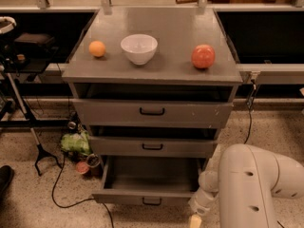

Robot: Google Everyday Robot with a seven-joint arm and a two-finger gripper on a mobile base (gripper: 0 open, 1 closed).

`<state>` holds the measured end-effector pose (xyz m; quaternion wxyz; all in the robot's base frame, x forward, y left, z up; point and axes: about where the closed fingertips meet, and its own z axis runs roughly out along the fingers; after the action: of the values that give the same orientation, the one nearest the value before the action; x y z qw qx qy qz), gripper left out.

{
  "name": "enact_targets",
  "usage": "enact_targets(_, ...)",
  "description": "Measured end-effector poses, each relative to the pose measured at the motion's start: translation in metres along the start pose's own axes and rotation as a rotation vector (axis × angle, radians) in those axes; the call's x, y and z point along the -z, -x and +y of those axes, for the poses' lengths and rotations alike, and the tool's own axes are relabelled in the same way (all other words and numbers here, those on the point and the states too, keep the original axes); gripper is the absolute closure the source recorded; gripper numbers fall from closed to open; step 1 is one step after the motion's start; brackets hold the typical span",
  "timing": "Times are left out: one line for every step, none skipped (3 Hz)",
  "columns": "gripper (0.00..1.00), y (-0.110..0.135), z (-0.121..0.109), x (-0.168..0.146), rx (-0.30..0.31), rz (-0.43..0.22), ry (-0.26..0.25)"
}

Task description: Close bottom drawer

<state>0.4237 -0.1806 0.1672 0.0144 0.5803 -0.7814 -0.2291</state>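
Observation:
The grey cabinet (pixel 152 72) has three drawers. The bottom drawer (pixel 124 197) is pulled far out, its small black bar handle (pixel 152 202) faces me and its inside (pixel 152 175) looks empty. The middle drawer (pixel 152 146) and the top drawer (pixel 152 112) stand slightly out. My white arm (pixel 251 184) fills the lower right. My gripper (pixel 196 218) hangs at the bottom edge, just right of the bottom drawer's front right corner, mostly cut off by the frame.
On the cabinet top are an orange (pixel 97 48), a white bowl (pixel 138 48) and a red apple (pixel 203 56). Left of the cabinet on the floor lie a green bag (pixel 75 142), a cable (pixel 57 184) and a black stand (pixel 33 137).

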Motion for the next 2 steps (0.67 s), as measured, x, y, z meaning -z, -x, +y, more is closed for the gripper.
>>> enact_targets(0.0,0.02,-0.0137,0.0151,0.012,-0.034,-0.071)
enact_targets(0.0,0.0269,-0.0195,0.0234,0.016,-0.057,-0.111)
